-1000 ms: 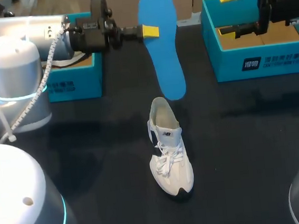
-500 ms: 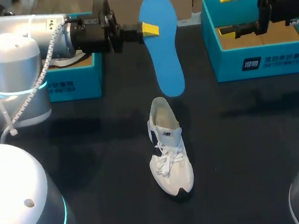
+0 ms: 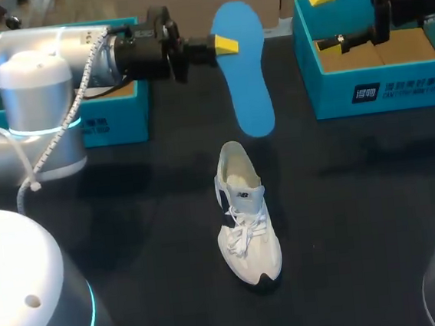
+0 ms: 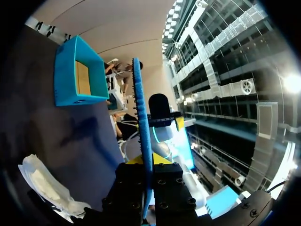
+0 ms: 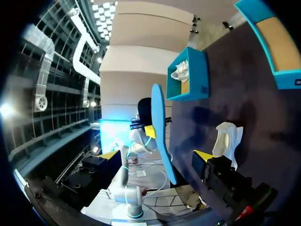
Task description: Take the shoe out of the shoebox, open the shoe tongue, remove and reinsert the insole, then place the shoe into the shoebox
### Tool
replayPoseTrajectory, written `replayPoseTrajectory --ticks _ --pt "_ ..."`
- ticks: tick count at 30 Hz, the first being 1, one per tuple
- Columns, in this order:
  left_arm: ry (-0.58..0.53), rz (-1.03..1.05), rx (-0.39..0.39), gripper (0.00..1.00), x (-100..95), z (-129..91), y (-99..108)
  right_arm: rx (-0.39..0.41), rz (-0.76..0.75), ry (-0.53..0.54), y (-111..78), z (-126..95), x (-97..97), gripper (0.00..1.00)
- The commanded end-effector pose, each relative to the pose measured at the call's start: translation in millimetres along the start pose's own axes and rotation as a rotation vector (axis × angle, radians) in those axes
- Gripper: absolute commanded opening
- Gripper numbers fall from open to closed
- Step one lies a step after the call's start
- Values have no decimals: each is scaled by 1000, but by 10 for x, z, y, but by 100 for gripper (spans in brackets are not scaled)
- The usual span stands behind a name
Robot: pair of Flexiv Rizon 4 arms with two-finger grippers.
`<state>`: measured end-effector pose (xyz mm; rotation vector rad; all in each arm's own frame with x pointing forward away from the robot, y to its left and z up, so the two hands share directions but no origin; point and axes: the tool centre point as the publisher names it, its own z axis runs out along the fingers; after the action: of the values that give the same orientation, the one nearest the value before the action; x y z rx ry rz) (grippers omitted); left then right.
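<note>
The shoe stands upright on its sole near the middle of the dark tabletop, outside both boxes, toe toward my base and heel toward the far side. Its laces are loose and its mouth gapes open. The blue insole is out of the shoe and hangs in the air beyond the heel, its lower end apart from the shoe's collar. My left end effector comes in sideways from the left and is clamped on the insole's edge near its upper end. In the left wrist view the insole runs edge-on between my two left fingers, both pressing its faces, with the shoe low to one side. My right end effector sits over the far left corner of the right shoebox, spread wide and holding nothing. In its wrist view its yellow tips stand far apart, with the insole and shoe ahead of it. The left shoebox lies at the far left under my left arm, with something white and crumpled inside.
</note>
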<state>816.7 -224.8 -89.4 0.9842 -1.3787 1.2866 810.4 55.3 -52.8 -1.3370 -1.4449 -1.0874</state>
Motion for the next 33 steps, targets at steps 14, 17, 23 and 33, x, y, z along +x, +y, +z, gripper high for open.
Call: replayPoseTrajectory --ticks 14,17,23,33 --pt "-8 -35 -27 0 -190 128 -118 -46 44 -324 -178 76 404 100" --pt "-8 -35 -29 0 -189 128 -118 -43 55 -377 -169 74 440 100" --pt "-8 -35 -29 0 -189 128 -118 -54 93 -523 -161 103 573 100" --pt "-8 -35 -29 0 -189 128 -118 -54 141 -765 -73 260 706 100"
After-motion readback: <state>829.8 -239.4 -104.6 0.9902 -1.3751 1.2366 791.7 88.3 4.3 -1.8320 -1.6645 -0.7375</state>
